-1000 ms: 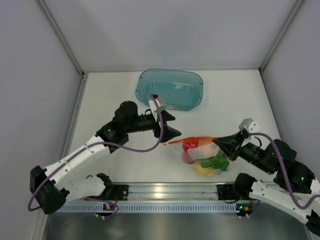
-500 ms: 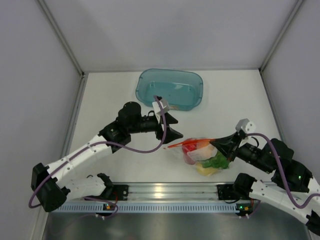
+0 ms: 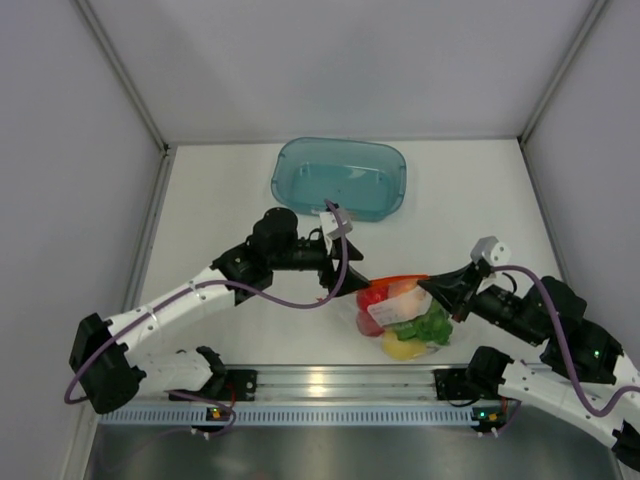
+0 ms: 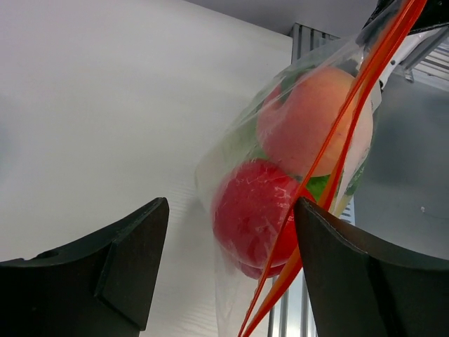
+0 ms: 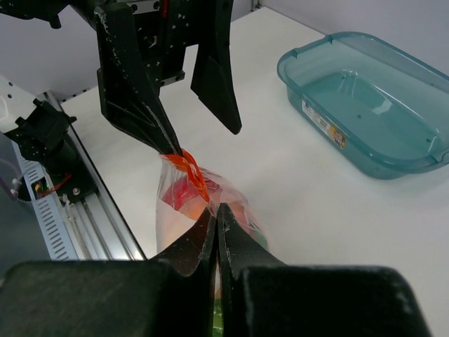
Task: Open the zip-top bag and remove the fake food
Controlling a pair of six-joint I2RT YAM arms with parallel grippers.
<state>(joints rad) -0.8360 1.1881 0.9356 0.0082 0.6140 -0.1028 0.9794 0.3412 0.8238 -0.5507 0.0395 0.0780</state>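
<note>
The zip-top bag [image 3: 404,318] is clear, with an orange-red zip strip [image 3: 398,279] along its top, and hangs just above the table. Inside it is fake food: a red round piece [image 4: 254,216], a pink peach [image 4: 314,121], green lettuce [image 3: 430,326] and a yellow fruit [image 3: 403,347]. My right gripper [image 3: 434,288] is shut on the right end of the zip strip [image 5: 193,177]. My left gripper [image 3: 354,274] is open, and its jaws stand either side of the bag's left end [image 4: 231,205]. The strip lies close to its right finger [image 4: 365,274]; I cannot tell if they touch.
A teal translucent bin [image 3: 340,146] stands at the back middle of the table, also in the right wrist view [image 5: 303,57]. A metal rail [image 3: 330,382] runs along the near edge, just in front of the bag. Grey walls close in both sides.
My left gripper has moved slightly down, and its open jaws flank the bag's left end. The right gripper has shifted slightly left, holding the strip.
</note>
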